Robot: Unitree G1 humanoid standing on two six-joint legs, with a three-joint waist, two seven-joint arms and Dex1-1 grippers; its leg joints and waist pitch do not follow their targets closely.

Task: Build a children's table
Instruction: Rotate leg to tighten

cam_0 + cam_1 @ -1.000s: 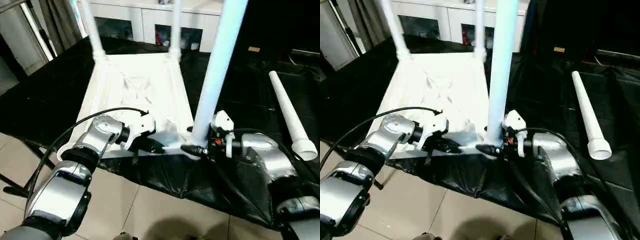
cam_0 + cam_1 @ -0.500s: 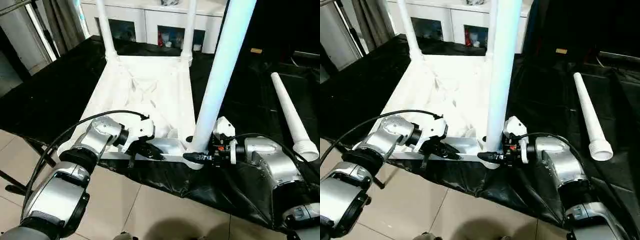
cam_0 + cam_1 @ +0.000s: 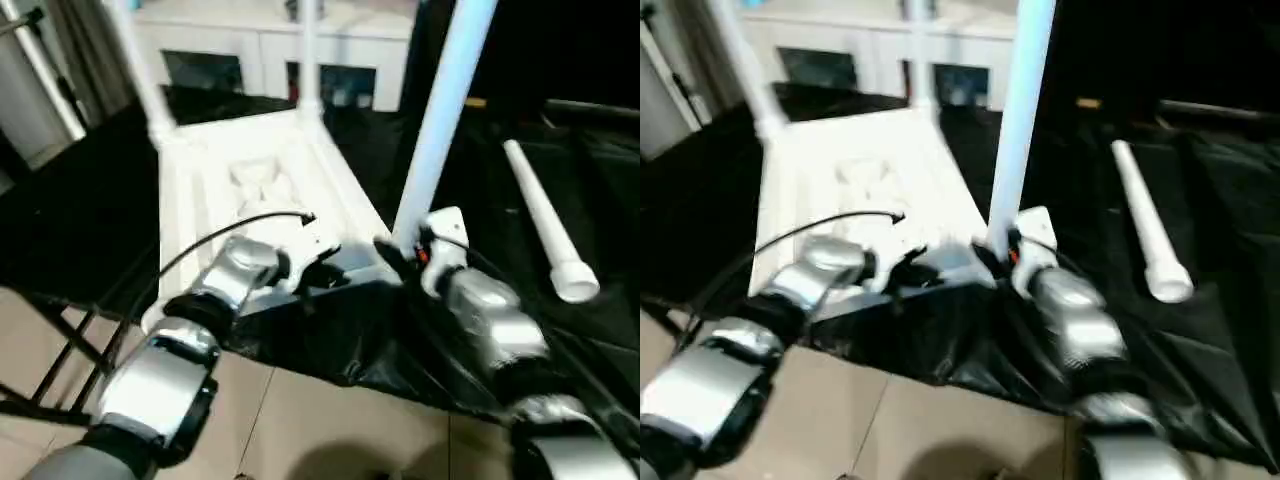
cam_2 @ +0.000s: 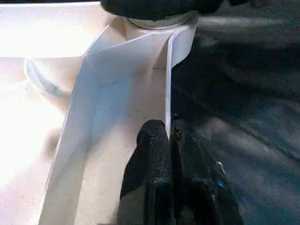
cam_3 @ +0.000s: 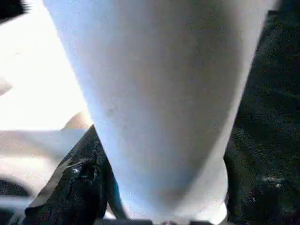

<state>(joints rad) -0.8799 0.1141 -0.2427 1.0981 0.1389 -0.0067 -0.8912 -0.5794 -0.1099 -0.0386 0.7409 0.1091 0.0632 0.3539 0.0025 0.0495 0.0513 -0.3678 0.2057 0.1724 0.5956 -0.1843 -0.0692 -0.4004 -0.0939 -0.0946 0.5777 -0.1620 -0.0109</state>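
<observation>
Black sheeting covers the worktop (image 3: 90,220), and behind it a white cabinet (image 3: 260,50) with glass doors runs along the far wall. Upside down on the sheeting lies the white tabletop (image 3: 250,190), ribbed underside up, its long axis running away from the robot toward the cabinet. Two legs stand upright in the far corner sockets, the far left leg (image 3: 135,70) and the far right leg (image 3: 308,50). A third, the near right leg (image 3: 440,110), rises from the near right corner socket, leaning slightly to the right as it climbs. The loose leg (image 3: 545,225) lies flat on the sheeting well to the right of the tabletop, its long axis running from the far side toward the robot with the flared end nearest. The left end effector (image 4: 169,140) is pinched together on the thin near edge wall of the tabletop, one black finger on each side of it. The right end effector (image 3: 392,258) sits at the foot of the near right leg, its fingers (image 5: 77,180) spread round the tube where it meets the socket.
</observation>
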